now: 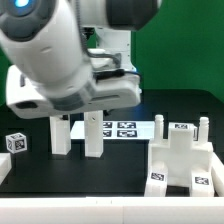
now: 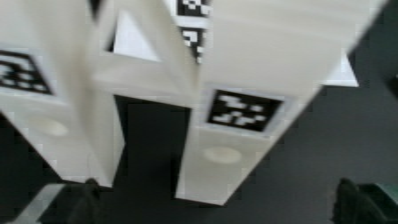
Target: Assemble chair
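Chair legs (image 1: 92, 140) stand upright on the bench (image 1: 40, 176) near the marker board (image 1: 118, 128); your fingers (image 2: 75, 205) are spread wide astride one, holding nothing, with the larger assembly (image 1: 185, 160) well apart.

Bright, low-resolution, soft blur throughout

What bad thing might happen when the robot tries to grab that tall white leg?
1. The open gripper seems lined up over one upright chair leg, but a second leg stands close beside it. A finger might bump that one and topple both.
2. Both legs are joined in one frame, so closing off-centre may tip them both.
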`<state>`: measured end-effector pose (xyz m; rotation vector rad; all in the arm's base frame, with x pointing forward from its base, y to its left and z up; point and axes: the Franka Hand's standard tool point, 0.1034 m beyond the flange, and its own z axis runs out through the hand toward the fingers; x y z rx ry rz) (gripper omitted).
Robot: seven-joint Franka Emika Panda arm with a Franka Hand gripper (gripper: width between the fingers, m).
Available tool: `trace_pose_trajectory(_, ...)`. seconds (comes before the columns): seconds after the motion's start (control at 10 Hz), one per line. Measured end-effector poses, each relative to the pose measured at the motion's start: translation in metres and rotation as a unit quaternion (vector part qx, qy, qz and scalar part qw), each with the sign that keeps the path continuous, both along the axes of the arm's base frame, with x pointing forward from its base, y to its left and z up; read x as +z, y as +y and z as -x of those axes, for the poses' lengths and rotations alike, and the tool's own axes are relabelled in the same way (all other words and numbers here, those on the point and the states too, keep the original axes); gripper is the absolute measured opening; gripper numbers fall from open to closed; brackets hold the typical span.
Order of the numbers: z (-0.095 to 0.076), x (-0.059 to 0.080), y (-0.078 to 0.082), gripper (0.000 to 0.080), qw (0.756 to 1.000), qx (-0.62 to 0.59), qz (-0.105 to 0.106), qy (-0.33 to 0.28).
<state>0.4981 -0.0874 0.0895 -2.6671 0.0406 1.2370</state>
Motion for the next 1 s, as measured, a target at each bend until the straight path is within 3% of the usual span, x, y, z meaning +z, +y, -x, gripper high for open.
trace_pose_trajectory(0.1, -0.004, 0.002, -0.005, 0.0649, 1.000, 0.003, -0.006, 0.000)
trace_pose_trajectory(0.3, -0.005, 0.004, -0.010, 0.0649, 0.999, -0.031, -0.043, 0.000)
trace_pose_trajectory(0.7, 0.002, -0.002, -0.021, 0.0649, 0.988, -0.122, -0.098, 0.006)
trace_pose_trajectory(0.8, 0.004, -0.001, -0.024, 0.0649, 0.979, -0.158, -0.125, 0.014)
trace_pose_trajectory(0.9, 0.005, 0.001, -0.038, 0.0649, 0.969, -0.195, -0.150, 0.024)
trace_pose_trajectory(1.0, 0.002, 0.001, -0.052, 0.0649, 0.964, -0.209, -0.160, 0.030)
